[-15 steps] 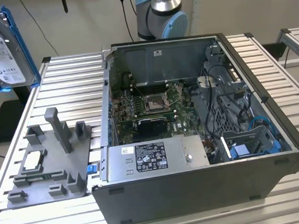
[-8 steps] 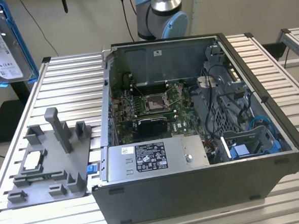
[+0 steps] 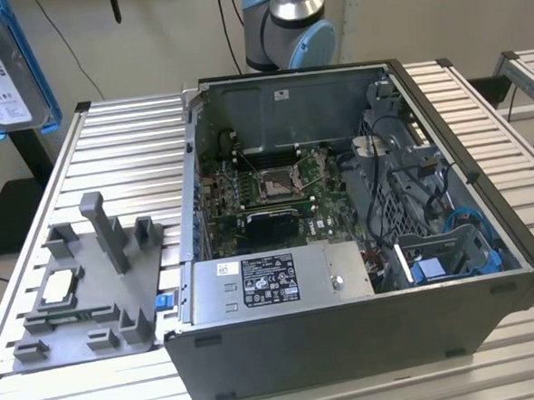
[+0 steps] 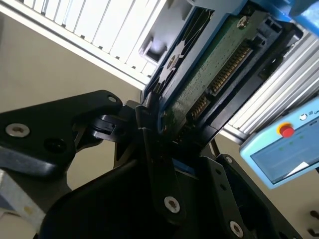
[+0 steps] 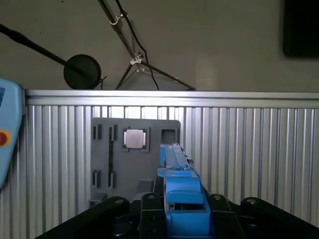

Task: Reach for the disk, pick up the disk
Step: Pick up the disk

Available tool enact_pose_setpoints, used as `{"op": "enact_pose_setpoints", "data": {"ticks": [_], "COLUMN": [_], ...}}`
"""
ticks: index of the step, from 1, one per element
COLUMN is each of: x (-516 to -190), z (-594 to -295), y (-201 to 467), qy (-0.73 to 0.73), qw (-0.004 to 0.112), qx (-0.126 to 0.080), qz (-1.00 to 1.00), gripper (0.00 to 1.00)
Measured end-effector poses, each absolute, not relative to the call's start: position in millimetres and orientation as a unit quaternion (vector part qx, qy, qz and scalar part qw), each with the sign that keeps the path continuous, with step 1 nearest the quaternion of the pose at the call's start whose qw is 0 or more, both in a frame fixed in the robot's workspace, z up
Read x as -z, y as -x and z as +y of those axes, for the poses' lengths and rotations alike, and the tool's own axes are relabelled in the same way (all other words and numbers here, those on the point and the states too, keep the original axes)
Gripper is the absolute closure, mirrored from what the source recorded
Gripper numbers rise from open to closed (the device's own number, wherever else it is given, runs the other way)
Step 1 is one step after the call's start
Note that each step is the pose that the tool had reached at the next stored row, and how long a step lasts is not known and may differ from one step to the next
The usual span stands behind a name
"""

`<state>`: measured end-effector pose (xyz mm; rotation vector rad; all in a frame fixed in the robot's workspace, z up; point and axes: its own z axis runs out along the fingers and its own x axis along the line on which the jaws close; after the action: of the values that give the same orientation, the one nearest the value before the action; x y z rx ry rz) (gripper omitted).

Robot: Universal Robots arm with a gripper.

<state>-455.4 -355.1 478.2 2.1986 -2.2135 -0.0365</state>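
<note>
Blue-bracketed and silver-grey, the disk (image 3: 1,71) is off the worktop (image 3: 119,146) and held in the air at the exterior view's far upper left. Its white labelled face is turned to that camera and part of it is cut by the frame edge. It is well apart from the open computer case (image 3: 331,350).

Jaws: clamped on the disk. In the second wrist view the black fingers (image 4: 154,149) press against the disk (image 4: 209,74), whose green circuit-board side and row of connector contacts face that camera, with the blue bracket running along its edge. In the first wrist view the disk (image 5: 182,194) is edge-on, with its blue bracket between the dark finger links.

Worktop: ribbed aluminium slats. A grey fixture plate (image 3: 83,302) lies on it at the exterior view's left, just beside the case, and carries a small square silver chip (image 3: 57,287) in one pocket. In the first wrist view the same chip (image 5: 134,138) sits on the fixture plate (image 5: 107,164) beyond the held disk.

Case: lying open side up, with the green motherboard (image 3: 275,181) exposed and a large silver box with a black-and-white label (image 3: 272,281) along the near wall.

Other items: the arm's base joint (image 3: 288,26) stands behind the case. A pale blue handheld unit with a red button (image 4: 284,144) is near the worktop's edge in the second wrist view
</note>
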Motion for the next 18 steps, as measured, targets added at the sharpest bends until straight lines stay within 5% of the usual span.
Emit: {"op": "enact_pose_setpoints", "data": {"ticks": [18], "x": [-525.6], "z": [-355.1], "y": [455.4], "qy": [-0.706], "qw": [0.011], "qx": [0.012], "qz": [-0.708], "gripper": [1.00]}}
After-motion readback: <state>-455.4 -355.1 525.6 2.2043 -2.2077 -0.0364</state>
